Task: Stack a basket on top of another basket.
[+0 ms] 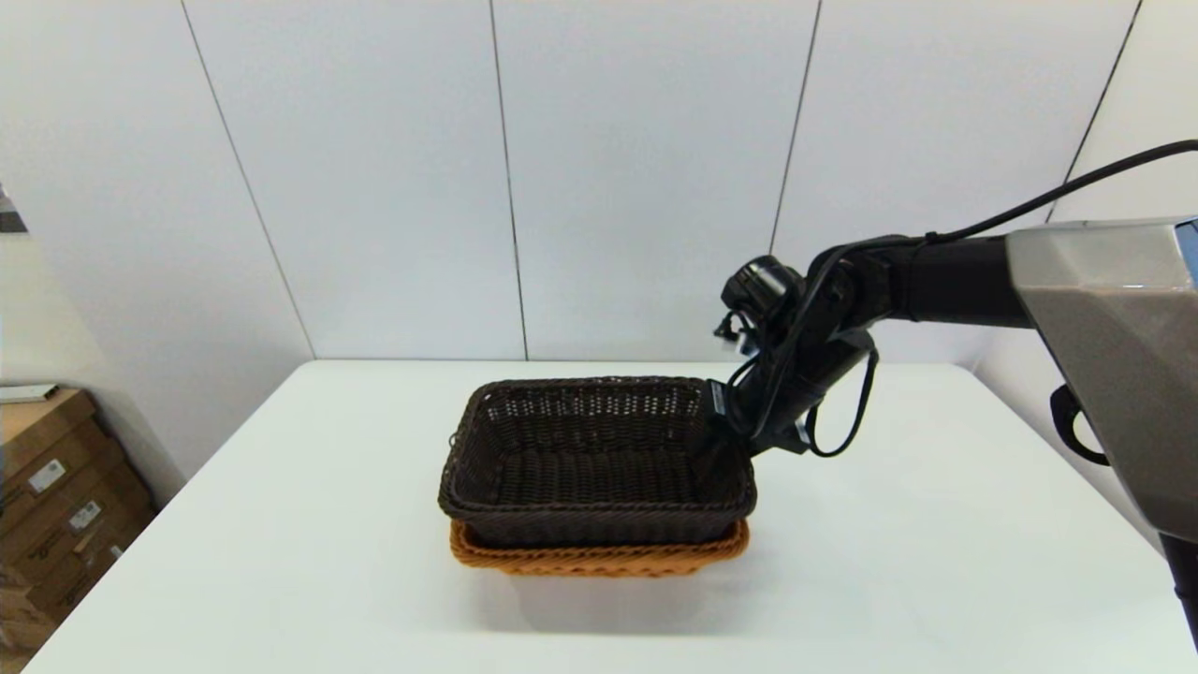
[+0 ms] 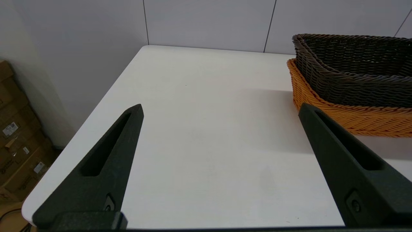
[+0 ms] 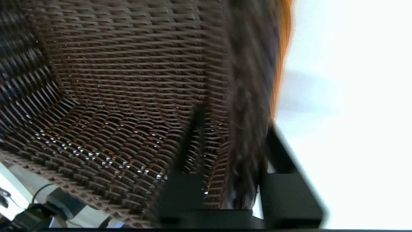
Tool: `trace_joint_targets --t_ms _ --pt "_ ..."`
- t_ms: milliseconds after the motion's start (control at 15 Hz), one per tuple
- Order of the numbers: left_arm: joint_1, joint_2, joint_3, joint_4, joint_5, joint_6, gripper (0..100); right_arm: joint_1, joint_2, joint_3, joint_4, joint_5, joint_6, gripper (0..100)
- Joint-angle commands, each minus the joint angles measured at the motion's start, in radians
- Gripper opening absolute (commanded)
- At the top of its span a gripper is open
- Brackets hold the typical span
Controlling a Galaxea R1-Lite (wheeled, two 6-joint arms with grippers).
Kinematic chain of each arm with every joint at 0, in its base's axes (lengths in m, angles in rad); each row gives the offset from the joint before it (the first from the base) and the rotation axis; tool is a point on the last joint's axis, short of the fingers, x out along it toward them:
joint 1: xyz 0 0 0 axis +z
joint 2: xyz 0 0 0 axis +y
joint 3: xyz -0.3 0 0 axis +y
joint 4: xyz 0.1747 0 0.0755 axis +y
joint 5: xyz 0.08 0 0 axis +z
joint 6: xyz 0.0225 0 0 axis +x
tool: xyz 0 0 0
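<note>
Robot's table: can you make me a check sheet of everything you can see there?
Surface: white table, bare around the baskets.
Job's things: dark brown basket sits nested in the orange basket, whose rim shows below it.
Clutter: nothing seen on the table.
Grippers: right gripper has its fingers astride the dark basket's right wall, one inside and one outside, opening to let go of it. Left gripper hangs open over bare table, left of the baskets.
Cables: black cable runs along the right arm and loops at the wrist.
Surroundings: white panel wall; cardboard boxes on the floor at left.
</note>
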Motion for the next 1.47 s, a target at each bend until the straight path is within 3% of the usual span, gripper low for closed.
trace_joint_targets --t_ms 67,600,733,867,1067,1467 --pt "0.000 0.000 0.000 0.000 0.001 -0.001 100 -0.016 -0.006 -0.002 0.007 -0.003 -0.004 100" --pt "0.000 0.000 0.000 0.000 0.001 -0.001 100 -0.127 -0.168 -0.003 0.011 -0.033 -0.050 100" --pt "0.000 0.000 0.000 0.000 0.001 -0.001 100 -0.167 -0.273 -0.002 0.008 -0.136 -0.100 100" --pt "0.000 0.000 0.000 0.000 0.001 -0.001 100 -0.214 -0.375 -0.002 -0.004 -0.256 -0.195 100" --pt "0.000 0.000 0.000 0.000 0.001 -0.001 100 -0.249 -0.535 0.004 -0.010 -0.333 -0.275 100" --pt "0.000 0.000 0.000 0.000 0.001 -0.001 100 -0.306 -0.906 0.115 -0.006 -0.414 -0.301 100"
